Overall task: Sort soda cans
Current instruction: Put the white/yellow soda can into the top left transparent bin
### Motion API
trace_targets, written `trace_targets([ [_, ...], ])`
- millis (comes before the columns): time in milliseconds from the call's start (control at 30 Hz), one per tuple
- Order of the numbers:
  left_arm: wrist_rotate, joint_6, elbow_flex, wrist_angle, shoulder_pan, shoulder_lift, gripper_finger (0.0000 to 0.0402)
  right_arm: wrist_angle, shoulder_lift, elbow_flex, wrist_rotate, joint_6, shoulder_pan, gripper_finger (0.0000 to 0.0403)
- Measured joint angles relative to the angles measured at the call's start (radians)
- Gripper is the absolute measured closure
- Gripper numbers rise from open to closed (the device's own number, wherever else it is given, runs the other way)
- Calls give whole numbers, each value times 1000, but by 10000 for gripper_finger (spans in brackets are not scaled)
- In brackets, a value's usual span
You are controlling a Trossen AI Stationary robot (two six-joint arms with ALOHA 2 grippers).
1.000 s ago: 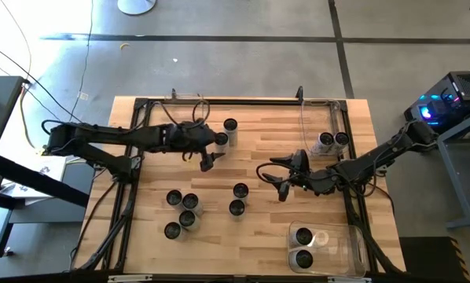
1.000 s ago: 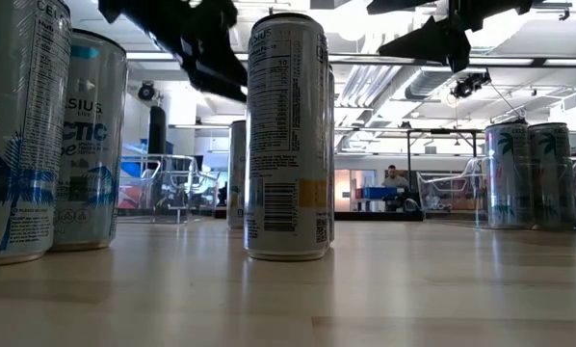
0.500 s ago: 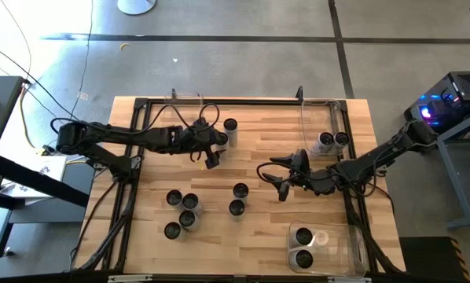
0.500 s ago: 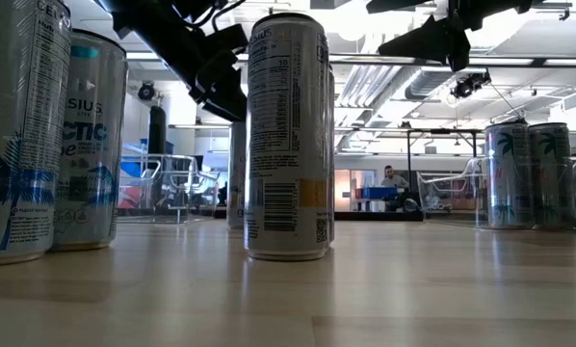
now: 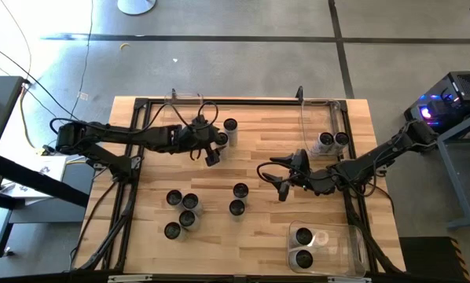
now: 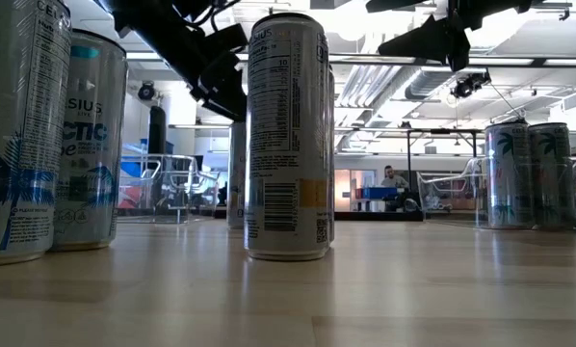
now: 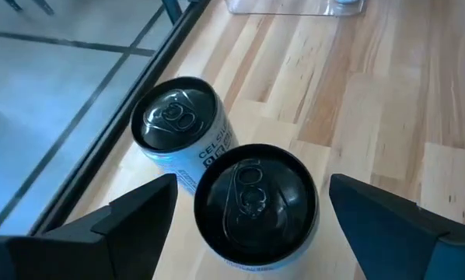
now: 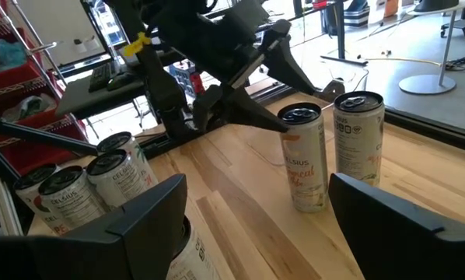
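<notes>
Second can [image 7: 176,126] close to straddled can [image 7: 256,202]

a wooden worktop [image 5: 266,141] carries loose soda cans [image 5: 183,211] standing upright, well apart from a clear plastic bin [image 5: 325,248] at its corner.

Slim silver-white soda cans [image 7: 257,206] have dark round tops; one [image 6: 88,145] bears pale blue lettering. The light wooden plank table [image 5: 258,232] shows striped grain.

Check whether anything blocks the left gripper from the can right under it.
Nothing visible does. The left gripper is open, one finger on each side of the near can. A second can stands close beside it, outside the fingers.
</notes>
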Motion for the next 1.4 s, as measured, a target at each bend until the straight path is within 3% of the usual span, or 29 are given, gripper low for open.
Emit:
trace_targets([
  [467, 22, -3, 0, 24, 11, 92, 75, -1, 0, 0, 0, -2, 0, 93],
  [867, 36, -6, 0, 31, 11, 77, 145, -2, 0, 0, 0, 1, 0, 93],
  [1167, 77, 15, 0, -31, -10, -120, 146, -6, 0, 0, 0, 0, 0, 93],
  [1300, 54, 13, 0, -116, -13, -271, 146, -6, 0, 0, 0, -2, 0, 93],
  [1400, -19, 8, 0, -201, -11, -389, 146, -6, 0, 0, 0, -2, 0, 93],
])
